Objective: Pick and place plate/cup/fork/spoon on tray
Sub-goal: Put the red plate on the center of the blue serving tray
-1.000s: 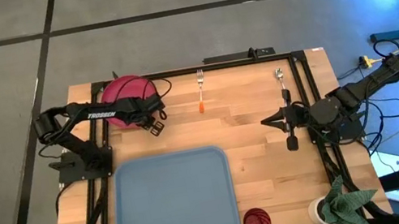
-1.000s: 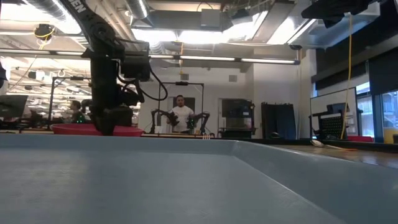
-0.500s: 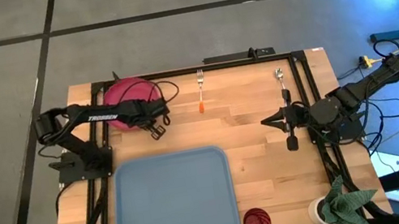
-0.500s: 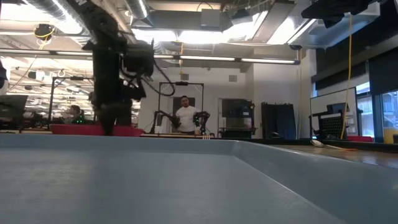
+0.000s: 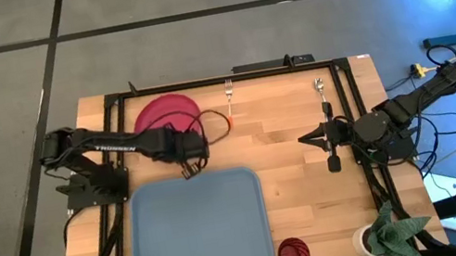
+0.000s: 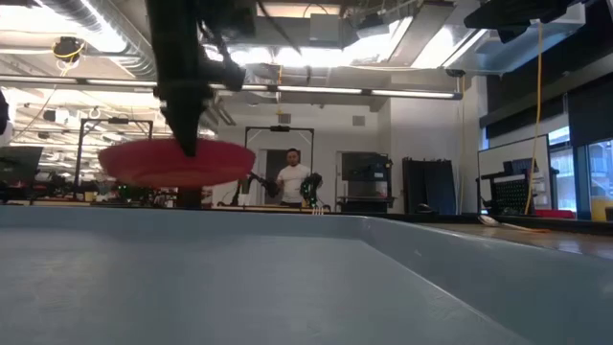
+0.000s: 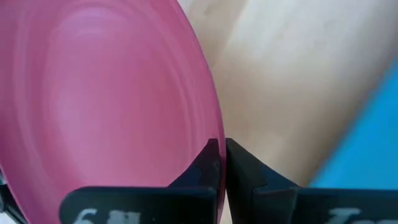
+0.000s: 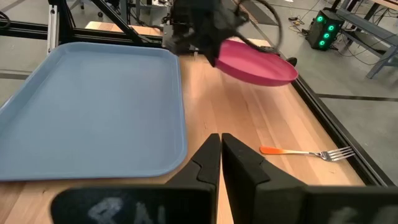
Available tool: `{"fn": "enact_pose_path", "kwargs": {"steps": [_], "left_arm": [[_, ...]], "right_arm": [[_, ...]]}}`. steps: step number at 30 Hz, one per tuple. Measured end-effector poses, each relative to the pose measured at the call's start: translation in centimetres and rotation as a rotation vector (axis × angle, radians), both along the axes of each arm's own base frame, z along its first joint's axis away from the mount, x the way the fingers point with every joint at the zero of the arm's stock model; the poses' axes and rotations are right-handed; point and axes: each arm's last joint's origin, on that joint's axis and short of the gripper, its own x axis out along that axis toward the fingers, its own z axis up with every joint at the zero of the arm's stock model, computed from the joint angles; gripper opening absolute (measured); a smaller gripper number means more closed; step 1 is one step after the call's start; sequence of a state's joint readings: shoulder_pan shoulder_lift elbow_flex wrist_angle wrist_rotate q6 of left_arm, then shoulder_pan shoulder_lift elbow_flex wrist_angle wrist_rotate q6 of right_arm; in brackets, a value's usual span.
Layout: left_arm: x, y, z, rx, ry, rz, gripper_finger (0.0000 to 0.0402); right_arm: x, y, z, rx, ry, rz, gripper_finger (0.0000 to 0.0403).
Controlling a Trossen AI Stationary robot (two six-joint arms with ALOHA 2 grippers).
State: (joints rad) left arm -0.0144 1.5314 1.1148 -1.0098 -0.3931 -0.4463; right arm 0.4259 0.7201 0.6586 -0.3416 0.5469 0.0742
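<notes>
The pink-red plate (image 5: 166,112) hangs above the table's far left part, with my left gripper (image 5: 186,147) shut on its rim, just beyond the far edge of the blue-grey tray (image 5: 197,232). The fork (image 5: 228,92) and the spoon (image 5: 318,86) lie near the far edge. The dark red cup (image 5: 293,253) stands at the near edge, right of the tray. My right gripper (image 5: 303,140) waits shut and empty at the right, above the wood. My left gripper pinches the plate's rim (image 7: 213,135) between its two fingers (image 7: 208,163), on the side of the plate toward the tray. The fingers come steeply from above. The plate (image 6: 177,161) is lifted clear of the table, roughly level, and sticks out from the fingers toward the far edge.
A white cup with a green cloth (image 5: 381,235) stands at the near right corner. A black frame (image 5: 201,83) runs along the table's edges. Bare wood lies between the tray and my right arm. A person stands far off in the room (image 6: 292,180).
My left gripper has taken hold of the plate and gone up and toward the table's right and near side, toward the tray. The plate, which lay on the table at the far left, is now lifted clear and has shifted right with the gripper.
</notes>
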Motion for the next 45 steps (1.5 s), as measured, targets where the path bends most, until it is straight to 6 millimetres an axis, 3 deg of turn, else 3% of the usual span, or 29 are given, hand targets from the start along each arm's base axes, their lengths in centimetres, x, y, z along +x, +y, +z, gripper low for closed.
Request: {"fn": "enact_pose_path", "kwargs": {"steps": [8,16,22,26,29,35,45], "left_arm": [[-0.7,-7.2,1.1,-0.021,-0.017,-0.193,0.0],[-3.4,-14.4,1.2,-0.078,-0.052,-0.392,0.0],[-4.7,-18.7,1.3,-0.146,-0.208,-0.439,0.0],[-4.1,-21.5,-0.3,-0.192,-0.265,-0.481,0.0],[-3.6,-23.3,-2.7,-0.229,-0.225,-0.513,0.0],[-3.1,-25.3,-6.1,-0.272,-0.165,-0.547,0.0],[-2.4,-26.2,-6.2,-0.365,-0.236,-0.551,0.0]], "right_arm": [[0.0,0.0,0.0,0.0,0.0,0.0,0.0021],[0.0,0.0,0.0,0.0,0.0,0.0,0.0021],[0.0,0.0,0.0,0.0,0.0,-0.001,0.0021],[0.0,0.0,0.0,-0.001,0.0,-0.001,0.0021],[0.0,0.0,0.0,-0.001,0.0,-0.001,0.0021],[0.0,0.0,0.0,0.0,-0.001,-0.002,0.0021],[0.0,0.0,0.0,0.001,0.0,-0.002,0.0021]]}}
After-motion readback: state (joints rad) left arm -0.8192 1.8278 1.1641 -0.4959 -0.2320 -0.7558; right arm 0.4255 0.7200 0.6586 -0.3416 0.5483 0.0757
